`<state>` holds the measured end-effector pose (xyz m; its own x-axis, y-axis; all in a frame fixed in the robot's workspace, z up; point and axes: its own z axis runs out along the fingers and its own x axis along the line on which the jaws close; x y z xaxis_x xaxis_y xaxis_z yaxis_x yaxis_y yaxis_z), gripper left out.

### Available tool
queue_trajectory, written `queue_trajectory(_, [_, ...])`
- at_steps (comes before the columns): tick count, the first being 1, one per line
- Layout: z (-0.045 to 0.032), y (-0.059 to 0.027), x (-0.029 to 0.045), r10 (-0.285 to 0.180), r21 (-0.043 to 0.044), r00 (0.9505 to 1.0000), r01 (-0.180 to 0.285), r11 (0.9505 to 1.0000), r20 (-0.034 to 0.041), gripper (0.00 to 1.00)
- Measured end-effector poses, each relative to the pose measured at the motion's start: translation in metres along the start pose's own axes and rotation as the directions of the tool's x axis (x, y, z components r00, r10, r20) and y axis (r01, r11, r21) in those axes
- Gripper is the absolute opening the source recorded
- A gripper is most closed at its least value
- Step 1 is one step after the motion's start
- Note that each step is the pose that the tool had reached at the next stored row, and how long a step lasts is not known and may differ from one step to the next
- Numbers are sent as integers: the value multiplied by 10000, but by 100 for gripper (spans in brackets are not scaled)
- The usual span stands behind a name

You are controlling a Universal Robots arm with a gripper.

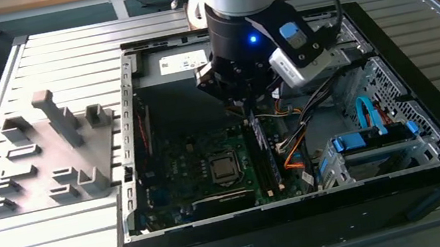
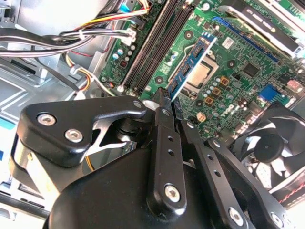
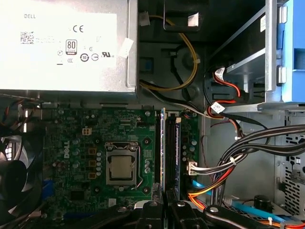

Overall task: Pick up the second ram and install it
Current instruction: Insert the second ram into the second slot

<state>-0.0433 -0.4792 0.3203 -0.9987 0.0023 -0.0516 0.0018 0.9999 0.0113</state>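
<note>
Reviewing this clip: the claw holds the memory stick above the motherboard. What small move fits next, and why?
Probably a slow, straight descent. The claw is shut on the second ram, held edge-down and parallel to the black slots, apparently raised off the motherboard. Whether it sits exactly over a slot is unclear, so go gently.

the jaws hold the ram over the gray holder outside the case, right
Not quite. The jaws of the gripper do hold the ram, but not over the gray holder, which lies outside the case. The ram hangs inside the case, over the black slots of the motherboard. The exterior view shows this.
</note>
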Motion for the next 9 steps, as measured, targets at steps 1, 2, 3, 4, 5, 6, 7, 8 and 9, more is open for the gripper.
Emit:
queue_trajectory(1, [5, 0, 0, 0, -2, 10000, 0, 10000, 1, 14])
queue_trajectory(2, [10, 0, 1, 0, -1, 10000, 0, 10000, 1, 14])
queue_trajectory(3, [16, 0, 1, 0, -2, 10000, 0, 10000, 1, 14])
queue_trajectory(4, [23, -1, 1, 0, 0, 10000, 0, 10000, 0, 14])
queue_trajectory(5, [30, -1, 2, 0, -1, 10000, 0, 10000, 0, 14])
queue_trajectory(6, [37, -1, 2, 0, -1, 10000, 0, 10000, 0, 14])
queue_trajectory(7, [44, -1, 2, 0, 0, 10000, 0, 10000, 0, 14])
queue_trajectory(8, [51, -1, 3, 0, 0, 10000, 0, 10000, 0, 14])
queue_trajectory(9, [61, -1, 3, 0, -1, 10000, 0, 10000, 0, 14])
